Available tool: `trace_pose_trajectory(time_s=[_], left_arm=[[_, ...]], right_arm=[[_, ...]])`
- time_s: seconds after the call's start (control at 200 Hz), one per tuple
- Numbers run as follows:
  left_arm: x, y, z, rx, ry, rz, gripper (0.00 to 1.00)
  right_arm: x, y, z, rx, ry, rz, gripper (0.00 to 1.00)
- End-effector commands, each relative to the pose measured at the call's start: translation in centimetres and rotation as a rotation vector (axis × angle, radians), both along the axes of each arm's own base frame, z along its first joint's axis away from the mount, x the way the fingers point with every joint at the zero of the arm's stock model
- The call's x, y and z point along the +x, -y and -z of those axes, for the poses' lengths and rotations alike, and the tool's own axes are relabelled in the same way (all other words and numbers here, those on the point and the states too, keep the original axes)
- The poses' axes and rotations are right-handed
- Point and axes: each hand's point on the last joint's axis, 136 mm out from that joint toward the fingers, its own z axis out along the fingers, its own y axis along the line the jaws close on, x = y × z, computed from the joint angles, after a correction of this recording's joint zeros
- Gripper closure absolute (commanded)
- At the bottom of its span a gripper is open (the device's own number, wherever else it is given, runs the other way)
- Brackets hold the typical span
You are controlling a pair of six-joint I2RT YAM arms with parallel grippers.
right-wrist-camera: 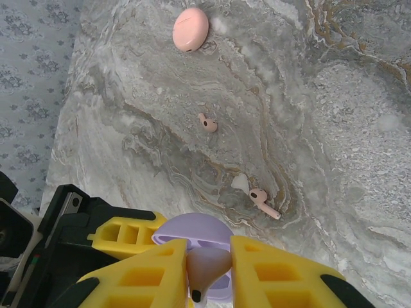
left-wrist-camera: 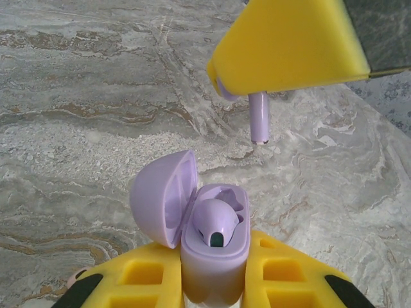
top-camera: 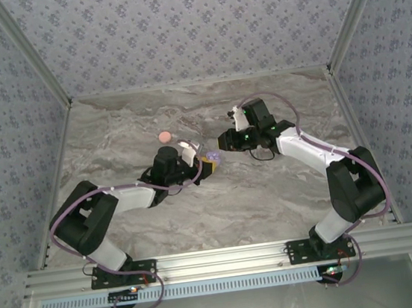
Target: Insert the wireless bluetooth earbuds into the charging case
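One lilac earbud (left-wrist-camera: 260, 119) is pinched by its rounded head between the yellow pads of the right gripper (top-camera: 225, 141), its stem hanging straight down. The jaws are drawn narrow around it, with only the bud between them. It hangs near the open charging case (left-wrist-camera: 215, 256), up and to one side of it. In the left wrist view bare marble shows between the stem tip and the case rim, so the two are apart. The case is lilac as well. Its lid (left-wrist-camera: 160, 196) is swung back to one side, and a second lilac earbud, the seated earbud (left-wrist-camera: 217, 224), lies nestled in one well. The left gripper (top-camera: 208, 161) has closed its yellow fingers on the case body from both sides and holds it with the opening facing the right gripper. In the overhead view the two grippers meet near the middle of the marble table (right-wrist-camera: 334, 128), fingertips almost touching. Farther out, two pink earbuds (right-wrist-camera: 207, 123) lie loose on the marble, apart from one another. A closed round pink case (right-wrist-camera: 191, 29) rests beyond them, well clear of both grippers.
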Motion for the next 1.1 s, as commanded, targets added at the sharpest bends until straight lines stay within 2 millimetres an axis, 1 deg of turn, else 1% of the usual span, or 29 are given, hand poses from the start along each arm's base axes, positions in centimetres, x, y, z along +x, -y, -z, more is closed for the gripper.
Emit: trace_pose_trajectory(time_s=[0.0,0.29,0.52,0.685,1.094], left_arm=[[0.6,1.2,-2.3,-0.057,0.024,0.012,0.87],[1.0,1.6,-3.3,-0.087,0.007,0.004,0.87],[1.0,1.6,-3.3,-0.087,-0.001,0.005,0.87],[1.2,1.7,-3.7,-0.101,-0.006,-0.004,0.87],[1.3,1.7,-4.0,-0.111,-0.013,-0.012,0.87]], right_arm=[[0.3,-0.8,-2.0,0.038,0.038,-0.006,0.76],[0.4,-1.0,-2.0,0.033,0.050,0.004,0.76],[0.4,-0.9,-1.9,0.025,0.051,0.009,0.76],[0.4,-0.9,-1.6,0.019,0.045,0.008,0.76],[0.0,-1.1,-1.2,0.005,0.037,-0.007,0.76]])
